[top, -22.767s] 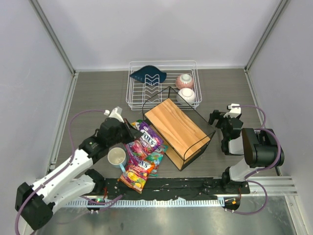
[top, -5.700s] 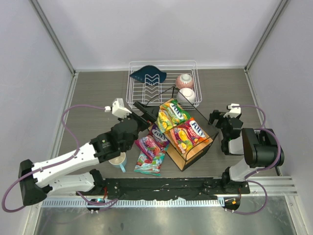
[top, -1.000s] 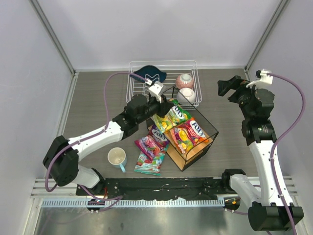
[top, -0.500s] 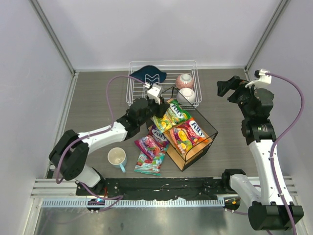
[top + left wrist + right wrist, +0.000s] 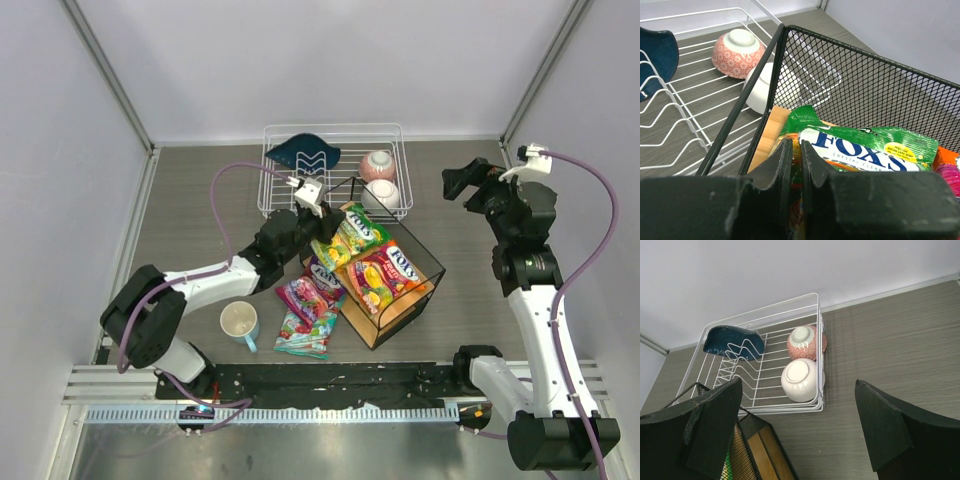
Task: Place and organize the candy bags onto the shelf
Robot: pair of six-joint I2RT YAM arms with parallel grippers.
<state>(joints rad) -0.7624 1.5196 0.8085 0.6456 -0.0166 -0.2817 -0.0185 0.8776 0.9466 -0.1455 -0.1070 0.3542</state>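
The shelf is a black wire frame over a tan board, at the table's middle. A green candy bag and an orange-red one lie on the board. My left gripper is at the shelf's left end, shut on the green bag's near edge; the wrapper shows between the fingers. A purple bag and a teal bag lie on the table beside the shelf. My right gripper hangs open and empty above the table's back right, apart from the bags.
A white dish rack stands behind the shelf, holding a blue plate, a pink bowl and a white bowl. A mug stands left of the loose bags. The shelf's mesh wall rises beyond the green bag.
My left wrist has moved toward the back right and slightly up, and my gripper now has hold of the green bag's edge. The right arm has risen.
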